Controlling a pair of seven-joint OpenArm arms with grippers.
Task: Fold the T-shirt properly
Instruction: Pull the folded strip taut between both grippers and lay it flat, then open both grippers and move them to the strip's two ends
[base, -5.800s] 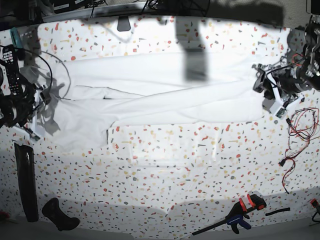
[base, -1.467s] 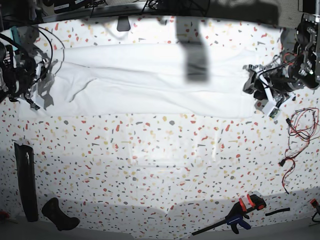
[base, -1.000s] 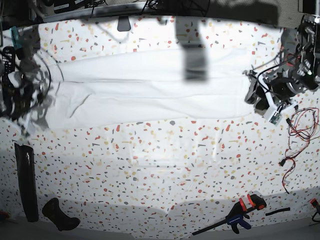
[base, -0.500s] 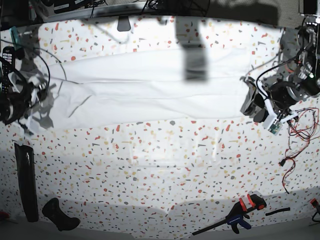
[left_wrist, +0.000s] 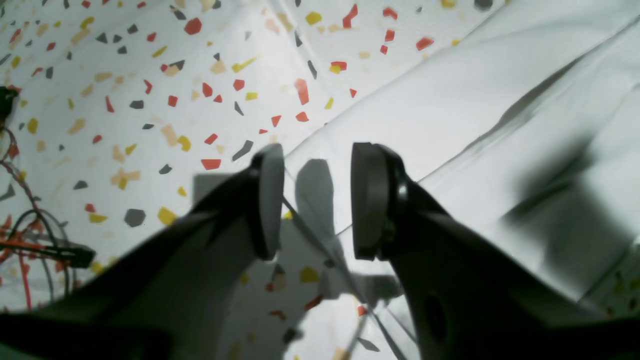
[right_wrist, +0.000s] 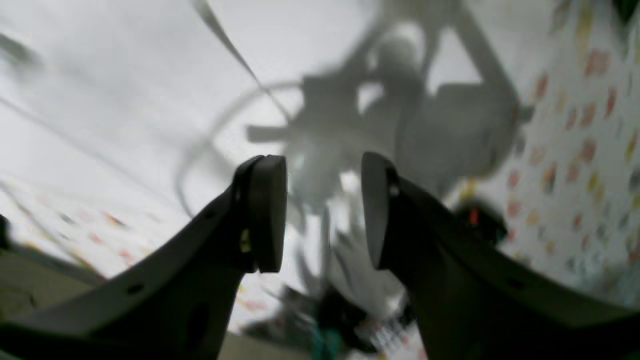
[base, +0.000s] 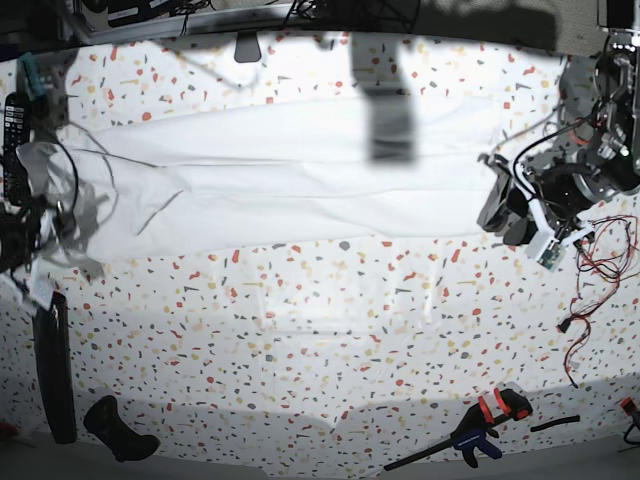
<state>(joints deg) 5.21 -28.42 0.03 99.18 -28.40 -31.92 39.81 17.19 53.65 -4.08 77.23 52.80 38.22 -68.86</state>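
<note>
Large plain white cotton T-shirt (base: 290, 180) spread as a long narrow band across the far part of the speckled terrazzo-pattern table (base: 330, 330), already folded lengthwise, with layered edges visible in the left wrist view (left_wrist: 500, 115). Judged as partly done: long sides brought in, but no fold across the length yet, so the band not yet a compact packet.

Left gripper (left_wrist: 312, 200) at the end of the band on the base view's right, well above the cloth corner, fingers moderately apart, nothing between the pads (left_wrist: 367, 200). Right gripper (right_wrist: 322, 212) at the opposite end, fingers also moderately apart, empty; picture there blurred, so exact contact with the cloth impossible to tell.

Probably left to do: grasp both ends or one end, bring it over toward the other, then flatten. Some wrinkles near the end on the base view's left (base: 160, 205), perhaps to smooth first.
</note>
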